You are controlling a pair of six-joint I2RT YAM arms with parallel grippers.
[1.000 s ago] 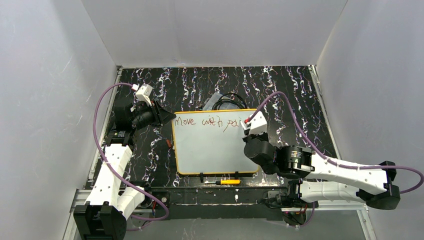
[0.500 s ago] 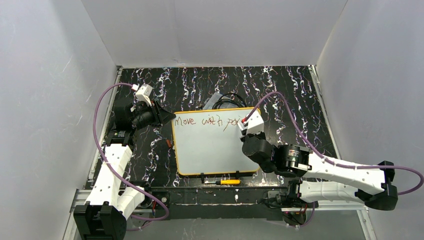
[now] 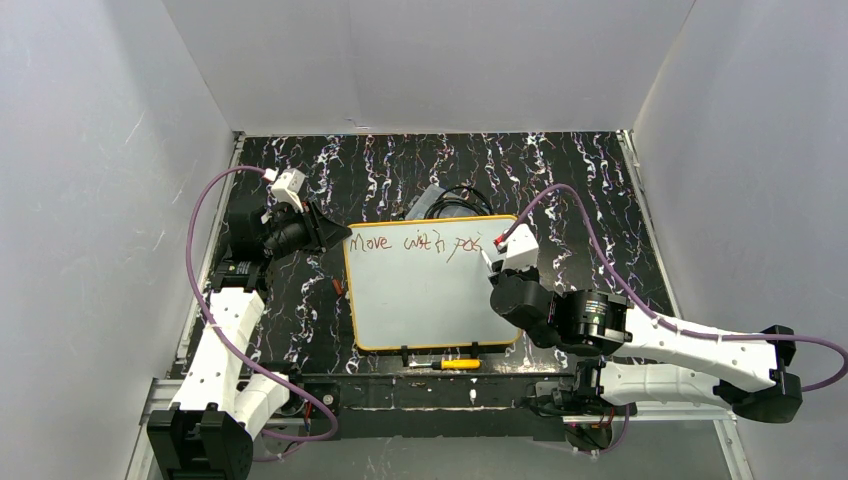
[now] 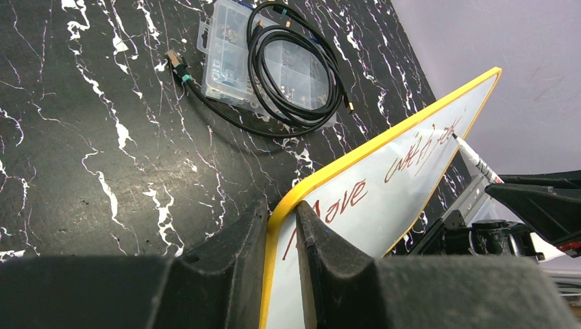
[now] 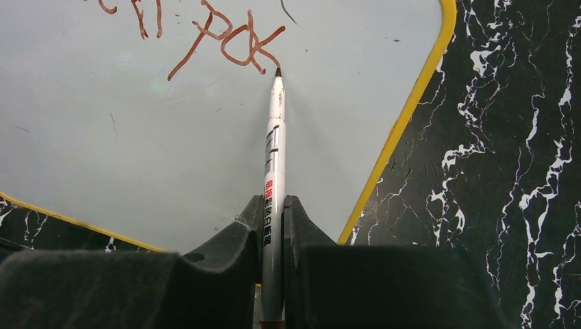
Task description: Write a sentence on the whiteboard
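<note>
Your scrawled reddish-brown sentence (image 3: 415,243), perhaps "Move with pos", ran left-to-right along the far edge of the yellow-rimmed whiteboard (image 3: 430,300). The left hand (image 4: 281,209) clenched its corner; the right hand (image 5: 273,205) grasped the marker (image 5: 274,157).

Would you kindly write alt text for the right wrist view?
The right end effector grips a white marker, its tip at the end of the reddish-brown sentence on the yellow-rimmed whiteboard. Black marbled table at right.

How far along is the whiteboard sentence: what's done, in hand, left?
Done: the sentence reads "Move with" along the whiteboard top. In hand: right pincer, shut on the marker, tip at a third word; left pincer clamps the board's corner. Left: probably more words.
</note>
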